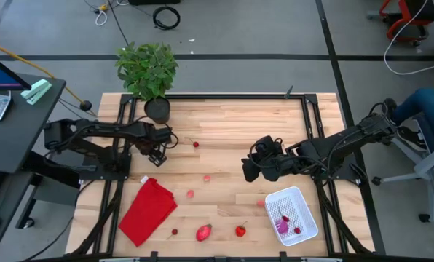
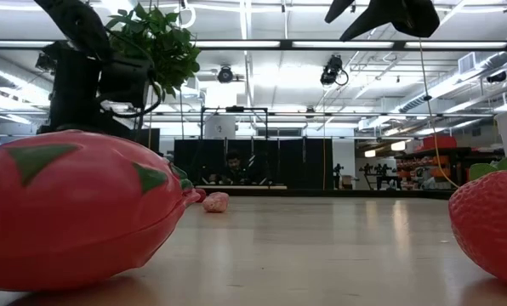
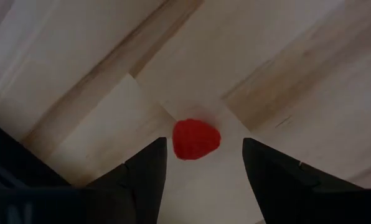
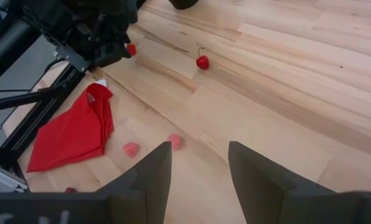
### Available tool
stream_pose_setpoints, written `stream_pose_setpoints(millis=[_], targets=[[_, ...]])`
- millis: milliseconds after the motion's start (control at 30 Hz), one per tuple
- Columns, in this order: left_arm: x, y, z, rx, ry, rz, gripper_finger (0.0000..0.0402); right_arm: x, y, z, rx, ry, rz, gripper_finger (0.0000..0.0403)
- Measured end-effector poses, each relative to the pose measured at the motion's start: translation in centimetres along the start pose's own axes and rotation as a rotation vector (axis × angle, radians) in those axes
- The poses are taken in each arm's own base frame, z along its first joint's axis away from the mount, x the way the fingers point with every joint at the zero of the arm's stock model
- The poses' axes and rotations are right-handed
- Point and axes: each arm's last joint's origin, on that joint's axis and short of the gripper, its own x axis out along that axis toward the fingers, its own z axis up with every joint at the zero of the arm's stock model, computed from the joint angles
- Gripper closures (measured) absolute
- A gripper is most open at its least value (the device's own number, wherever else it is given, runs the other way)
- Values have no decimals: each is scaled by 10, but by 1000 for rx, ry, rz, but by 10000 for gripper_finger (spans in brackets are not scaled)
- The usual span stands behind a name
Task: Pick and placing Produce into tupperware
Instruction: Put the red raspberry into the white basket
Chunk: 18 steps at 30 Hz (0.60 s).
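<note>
My left gripper (image 1: 157, 151) hangs open near the table's left side, pointing down. In the left wrist view its fingers (image 3: 204, 143) stand on either side of a small red berry (image 3: 196, 139) lying on the wood. My right gripper (image 1: 247, 169) is open (image 4: 199, 149) above the table's middle, holding nothing. The white mesh tupperware (image 1: 299, 196) sits at the near right with a few pink and red pieces inside. Loose produce lies around: a cherry (image 1: 196, 144), pink bits (image 1: 207, 177) (image 1: 190, 193), and strawberries (image 1: 203, 232) (image 1: 240, 231) near the near edge.
A folded red cloth (image 1: 147, 209) lies at the near left. A potted plant (image 1: 148, 73) stands at the far left corner, close behind the left arm. The low view is crowded by a big pink fruit (image 2: 75, 212) and a strawberry (image 2: 492, 225). Bare wood shows around the table's far middle (image 1: 239, 120).
</note>
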Motion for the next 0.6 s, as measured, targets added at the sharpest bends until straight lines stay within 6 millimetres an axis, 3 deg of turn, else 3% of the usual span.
stream_pose_setpoints(millis=[600], targets=[[3, 1, 4, -7, -1, 3, 186, 0, 0, 0, 1, 0, 0, 235]])
